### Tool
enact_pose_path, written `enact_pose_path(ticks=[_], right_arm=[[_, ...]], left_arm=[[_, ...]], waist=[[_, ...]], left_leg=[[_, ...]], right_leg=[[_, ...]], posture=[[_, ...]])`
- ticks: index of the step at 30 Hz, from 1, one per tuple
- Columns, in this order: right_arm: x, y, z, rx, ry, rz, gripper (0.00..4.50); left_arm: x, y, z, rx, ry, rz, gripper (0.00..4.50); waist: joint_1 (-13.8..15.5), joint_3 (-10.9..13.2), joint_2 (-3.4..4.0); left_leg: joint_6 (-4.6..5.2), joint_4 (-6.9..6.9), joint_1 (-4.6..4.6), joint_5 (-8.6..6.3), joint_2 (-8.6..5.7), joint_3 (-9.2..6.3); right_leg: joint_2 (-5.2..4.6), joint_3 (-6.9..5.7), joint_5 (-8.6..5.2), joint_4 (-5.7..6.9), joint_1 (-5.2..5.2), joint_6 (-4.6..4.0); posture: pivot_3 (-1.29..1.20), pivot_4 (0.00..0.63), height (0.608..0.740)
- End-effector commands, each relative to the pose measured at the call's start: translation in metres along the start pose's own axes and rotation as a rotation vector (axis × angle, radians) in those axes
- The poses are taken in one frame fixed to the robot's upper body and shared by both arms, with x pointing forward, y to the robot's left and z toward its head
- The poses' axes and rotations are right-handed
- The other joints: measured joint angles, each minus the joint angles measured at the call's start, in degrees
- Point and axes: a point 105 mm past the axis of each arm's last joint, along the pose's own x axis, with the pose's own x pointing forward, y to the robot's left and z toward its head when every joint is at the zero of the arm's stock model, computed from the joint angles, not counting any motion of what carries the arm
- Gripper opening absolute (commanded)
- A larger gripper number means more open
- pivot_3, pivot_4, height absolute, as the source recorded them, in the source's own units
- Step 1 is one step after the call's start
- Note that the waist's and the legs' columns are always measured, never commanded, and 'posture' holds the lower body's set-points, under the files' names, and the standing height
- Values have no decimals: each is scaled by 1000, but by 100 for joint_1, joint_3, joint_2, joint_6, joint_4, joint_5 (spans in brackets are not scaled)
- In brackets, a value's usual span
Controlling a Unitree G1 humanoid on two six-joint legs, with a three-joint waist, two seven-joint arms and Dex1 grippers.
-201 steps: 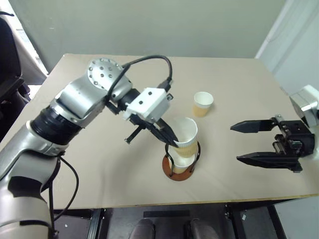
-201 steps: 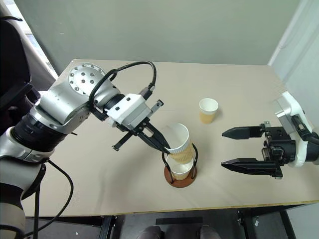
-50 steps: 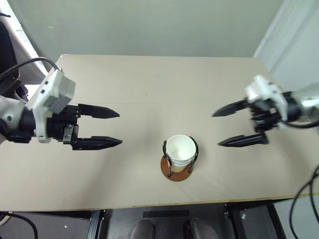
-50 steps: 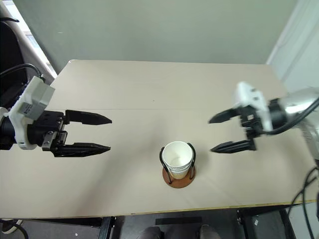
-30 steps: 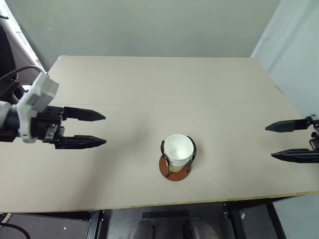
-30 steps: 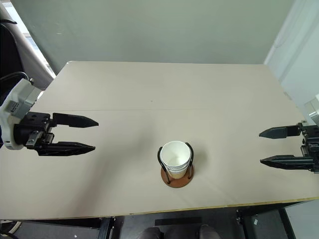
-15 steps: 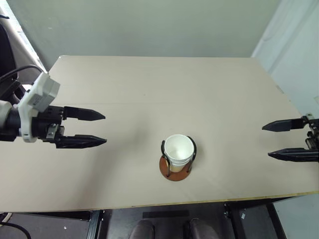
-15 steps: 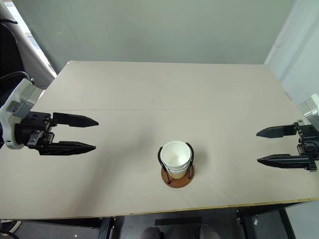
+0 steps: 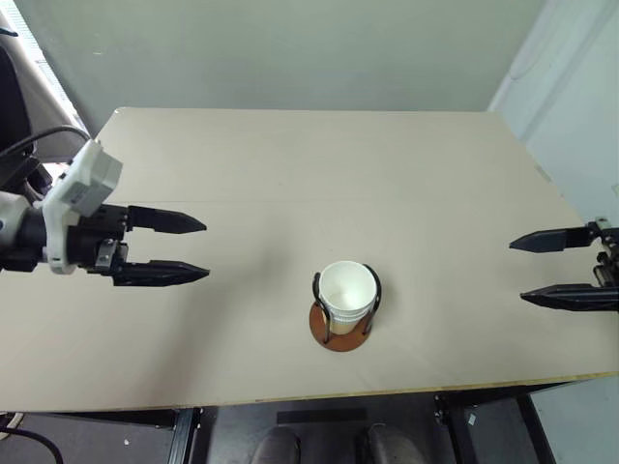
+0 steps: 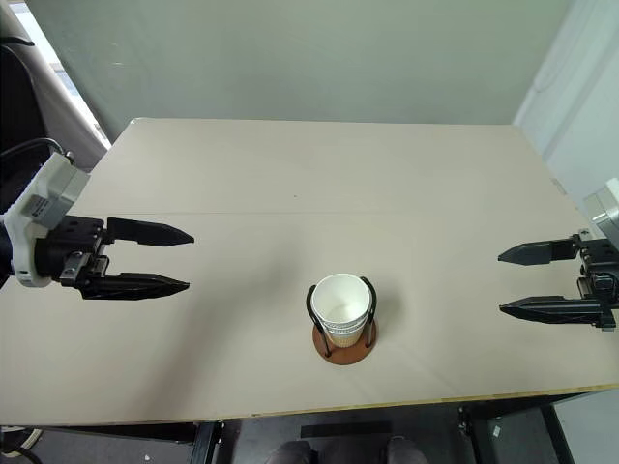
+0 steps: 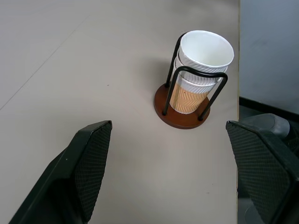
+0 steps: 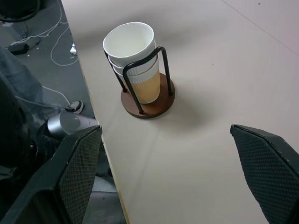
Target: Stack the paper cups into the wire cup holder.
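Observation:
The paper cups point(image 9: 346, 288) sit nested in one stack, white inside facing up, tan-orange sides showing low down point(image 11: 187, 99). The stack stands inside the wire cup holder point(image 9: 338, 334), a reddish-brown disc with two black wire arches point(image 12: 148, 108), near the table's front edge. My left gripper point(image 9: 206, 248) hovers open over the table's left side, well away from the holder, pointing toward it. My right gripper point(image 9: 516, 272) hangs open at the right edge, also pointing inward. Both hold nothing; the left wrist view shows its black fingers point(image 11: 88, 158) spread wide.
The beige table point(image 9: 319, 164) stretches back to a grey-green wall. Its front edge point(image 9: 319, 394) runs just below the holder. A dark chair point(image 9: 12, 106) stands off the left side. Cables point(image 12: 51, 32) lie on the floor beyond the table edge.
Since the earliest frames the left gripper let go of a cup in the holder and drew back left; the loose cup joined the stack. The right gripper withdrew right. Both have kept still this last second.

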Motion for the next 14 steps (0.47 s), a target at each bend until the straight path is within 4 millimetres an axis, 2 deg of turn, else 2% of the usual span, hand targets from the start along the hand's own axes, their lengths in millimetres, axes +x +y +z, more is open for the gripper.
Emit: enact_pose_path(ticks=[1, 14], right_arm=[[-5, 0, 8, -35, 4, -19, 4460], [-7, -4, 4, -15, 19, -47, 4460]], left_arm=[[-3, 2, 6, 38, -2, 15, 4202], [-1, 5, 6, 45, -7, 16, 4202]], waist=[[-1, 0, 0], [-1, 0, 0]], left_leg=[[0, 0, 0, 0, 0, 0], [0, 0, 1, 0, 2, 0]], right_leg=[[0, 0, 0, 0, 0, 0], [0, 0, 0, 1, 0, 0]], posture=[[0, 150, 740], [0, 150, 740]])
